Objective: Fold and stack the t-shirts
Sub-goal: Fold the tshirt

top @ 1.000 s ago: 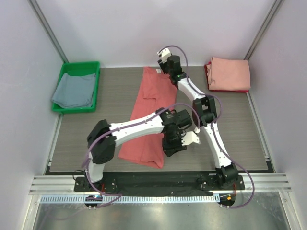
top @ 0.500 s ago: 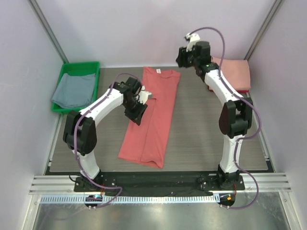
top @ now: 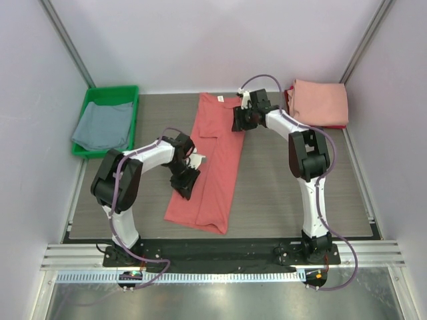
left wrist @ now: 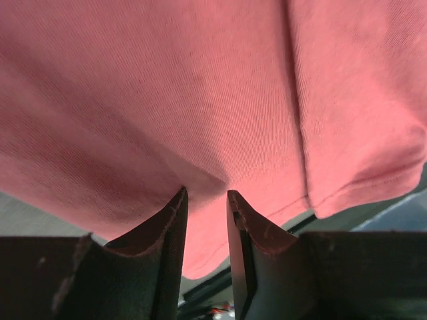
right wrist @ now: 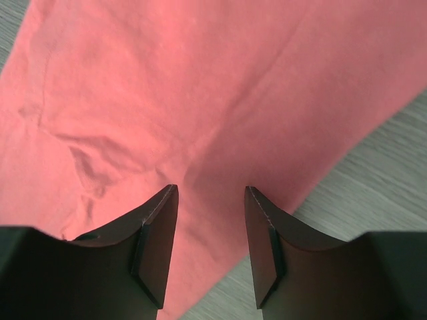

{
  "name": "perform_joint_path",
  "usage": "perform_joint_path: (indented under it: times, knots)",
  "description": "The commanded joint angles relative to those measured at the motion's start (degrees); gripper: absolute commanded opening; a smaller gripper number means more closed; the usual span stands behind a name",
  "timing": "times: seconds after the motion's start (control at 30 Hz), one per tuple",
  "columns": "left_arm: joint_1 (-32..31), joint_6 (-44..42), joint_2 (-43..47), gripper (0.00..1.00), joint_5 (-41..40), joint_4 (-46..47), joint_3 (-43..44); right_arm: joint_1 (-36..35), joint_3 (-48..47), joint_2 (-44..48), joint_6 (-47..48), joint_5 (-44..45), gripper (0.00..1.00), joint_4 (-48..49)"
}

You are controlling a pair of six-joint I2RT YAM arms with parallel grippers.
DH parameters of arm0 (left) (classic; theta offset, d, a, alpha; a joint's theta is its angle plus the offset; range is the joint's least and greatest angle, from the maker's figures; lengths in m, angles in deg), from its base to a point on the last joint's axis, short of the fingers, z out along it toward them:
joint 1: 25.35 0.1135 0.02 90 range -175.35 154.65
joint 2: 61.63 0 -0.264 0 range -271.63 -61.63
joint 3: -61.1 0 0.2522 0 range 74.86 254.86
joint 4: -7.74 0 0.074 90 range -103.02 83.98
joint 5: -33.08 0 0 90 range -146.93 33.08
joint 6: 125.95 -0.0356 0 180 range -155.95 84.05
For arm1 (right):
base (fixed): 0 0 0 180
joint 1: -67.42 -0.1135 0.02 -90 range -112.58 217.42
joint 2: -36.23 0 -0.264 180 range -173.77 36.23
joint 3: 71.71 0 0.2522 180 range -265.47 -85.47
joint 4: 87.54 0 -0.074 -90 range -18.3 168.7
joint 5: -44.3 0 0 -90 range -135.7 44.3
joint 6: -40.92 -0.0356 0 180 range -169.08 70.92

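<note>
**Getting a clean hold on the coral-red strip**

Lying lengthwise down the middle of the table, the coral-red t-shirt is already folded into a long narrow strip, neck end far and hem end near.

The left gripper sits at the strip's left edge about three quarters of the way down to the hem. Its fingers stand a narrow gap apart, tips at a small pucker of cloth, with nothing visibly clamped. The right gripper is at the far right edge. Its fingers are well apart, hovering over cloth and a wrinkle.

The step looks like taking hold for another lengthwise fold. It should go best if each gripper catches every layer at its edge. Both should lift level so the strip does not skew.

The pale pink t-shirt lies folded at the far right. The grey-blue t-shirt waits in the green tray.
</note>
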Motion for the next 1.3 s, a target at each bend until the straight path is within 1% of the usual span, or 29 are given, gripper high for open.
perform_joint_path:
  times: [0.0,0.17,0.23,0.37,0.5,0.57,0.7,0.77,0.83,0.87,0.9,0.93,0.97,1.0,1.03,1.07,1.1,1.13,1.17,1.2,1.23,1.27]
  knots:
    - [0.19,1.75,0.57,0.31,0.43,3.9,-2.53,-1.77,-4.16,-1.42,0.26,0.28,0.5,0.81]
    - [-0.07,1.75,-3.82,0.31,-0.89,3.28,-1.48,-3.0,-6.18,-5.03,0.53,4.67,0.5,-0.51]
    - [-0.51,1.67,-6.02,0.31,-0.71,2.76,-1.22,-3.09,-7.23,-6.95,0.62,5.12,0.5,-1.21]
    - [-3.14,1.49,-7.51,0.3,1.13,2.32,-0.6,-3.35,-11.79,-10.56,0.88,5.65,0.49,-1.92]
    - [-8.05,1.57,-7.43,0.3,2.27,2.23,-0.42,-3.7,-16.19,-13.64,0.88,6.09,0.49,-1.57]
    - [-9.2,1.66,-7.34,0.3,2.28,2.05,-0.16,-3.88,-17.77,-14.61,0.97,6.26,0.49,-1.3]
    - [-9.65,1.58,-6.2,0.29,0.18,1.53,0.11,-4.32,-17.52,-13.91,1.06,6.79,0.49,-0.95]
    - [-9.3,1.58,-3.22,0.29,-2.03,0.82,-0.25,-4.23,-15.69,-12.51,1.23,7.23,0.49,-1.04]
    - [-8.25,2.28,0.55,0.29,-3.69,-0.05,-0.16,-4.23,-14.1,-8.92,1.49,7.41,0.49,-0.86]
    - [-7.9,2.63,5.18,0.32,-4.92,-0.49,0.02,-4.23,-12.35,-7.33,1.5,7.41,0.49,-0.86]
    - [-7.63,2.89,8.19,0.34,-6.32,-0.85,0.37,-4.23,-11.46,-2.71,1.41,7.41,0.49,-0.6]
    - [-6.93,4.72,10.83,0.35,-8.34,-2.24,2.02,-4.23,-10.59,-0.22,1.49,7.32,0.49,-0.51]
    - [-6.23,5.61,16.25,0.37,-11.14,-3.04,3.26,-4.23,-7.88,3.11,1.41,7.06,0.49,-0.25]
    - [-5.61,8.14,18.74,0.38,-12.39,-3.83,4.66,-4.23,-6.03,6.1,1.49,7.14,0.5,0.89]
    - [-5.0,10.0,20.76,0.41,-13.79,-4.71,7.55,-4.23,-3.92,12.48,1.06,7.23,0.5,1.51]
    - [-3.34,11.84,22.96,0.52,-16.42,-4.63,8.88,-4.23,0.89,15.42,-1.29,7.23,0.5,2.12]
    - [-2.89,14.47,25.59,0.6,-17.92,-4.71,9.94,-4.23,3.55,18.23,-2.88,6.71,0.51,2.56]
    - [-2.45,19.72,26.4,0.64,-19.51,-4.72,11.6,-4.15,6.36,23.48,-5.25,6.09,0.52,2.57]
    - [-2.09,23.42,26.84,0.69,-21.44,-5.24,12.23,-4.06,12.39,25.79,-7.53,5.22,0.51,2.39]
    - [-0.87,26.33,26.41,0.72,-22.41,-6.11,12.93,-3.88,15.76,28.43,-12.52,3.03,0.52,1.87]
    - [-0.16,29.32,26.15,0.74,-21.2,-6.91,13.02,-3.88,19.27,30.63,-14.57,1.88,0.52,1.6]
    - [0.45,30.31,26.49,0.75,-21.19,-6.13,11.98,-3.88,26.44,35.18,-16.42,0.3,0.52,1.51]
